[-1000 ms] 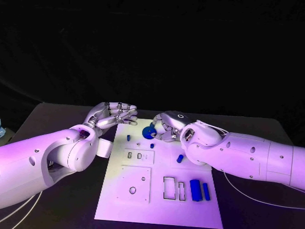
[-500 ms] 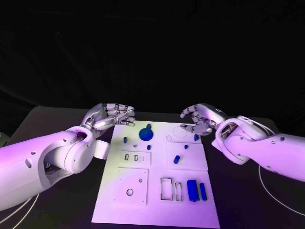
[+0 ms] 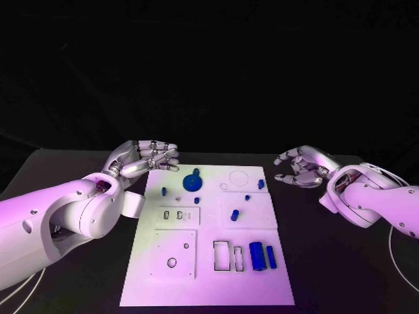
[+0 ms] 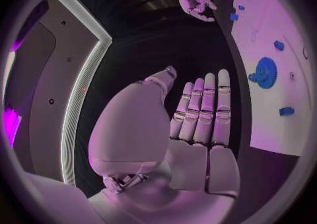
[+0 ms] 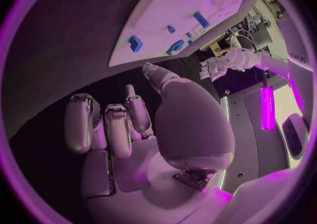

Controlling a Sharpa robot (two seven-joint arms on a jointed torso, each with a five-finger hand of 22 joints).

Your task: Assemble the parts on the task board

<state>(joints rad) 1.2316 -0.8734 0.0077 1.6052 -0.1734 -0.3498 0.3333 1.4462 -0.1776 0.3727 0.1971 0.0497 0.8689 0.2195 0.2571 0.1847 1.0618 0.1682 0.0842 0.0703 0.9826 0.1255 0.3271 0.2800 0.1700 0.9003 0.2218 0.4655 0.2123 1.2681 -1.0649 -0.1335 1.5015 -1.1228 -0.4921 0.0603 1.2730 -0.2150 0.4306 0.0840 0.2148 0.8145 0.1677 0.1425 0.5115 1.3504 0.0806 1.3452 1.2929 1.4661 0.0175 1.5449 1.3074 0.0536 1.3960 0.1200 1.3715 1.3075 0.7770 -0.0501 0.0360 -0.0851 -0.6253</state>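
Note:
The white task board [image 3: 205, 281] lies in the middle of the black table. A blue gear [image 3: 192, 181] sits on its far left part, also seen as the gear [image 4: 266, 72] in the left wrist view. Small blue pegs [image 3: 235, 214] stand around the board's middle, and two long blue blocks [image 3: 256, 255] lie near the front right. My left hand [image 3: 145, 157] hovers at the board's far left corner, fingers stretched out side by side [image 4: 198, 123], holding nothing. My right hand [image 3: 302, 167] hangs off the board's far right edge, fingers loosely curved and apart, empty.
Two empty rectangular slots [image 3: 228, 255] lie beside the long blocks. A square plate with holes [image 3: 177, 252] takes up the front left of the board. Black table [image 3: 332, 275] runs along both sides of the board.
My right hand has left the blue gear and drawn back to the right, off the board. The gear stays on the board. My left hand has hardly moved.

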